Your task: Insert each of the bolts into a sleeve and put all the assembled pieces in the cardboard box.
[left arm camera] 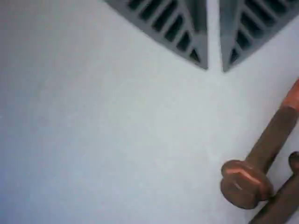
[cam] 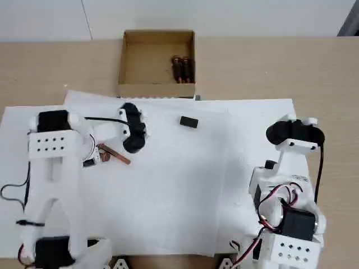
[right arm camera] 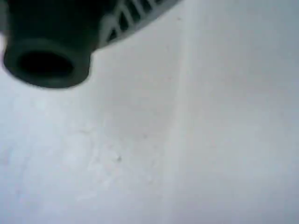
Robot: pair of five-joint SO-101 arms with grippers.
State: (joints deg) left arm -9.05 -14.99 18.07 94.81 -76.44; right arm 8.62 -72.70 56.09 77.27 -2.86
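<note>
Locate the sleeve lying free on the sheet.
In the high view the sleeve lies on the white sheet just below the box, near its front right corner.

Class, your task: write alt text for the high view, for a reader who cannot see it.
From above, a copper bolt lies on a white sheet beside the left arm, with a black sleeve loose near the far edge. A cardboard box behind the sheet holds assembled pieces; the right arm sits at the sheet's other side.
</note>
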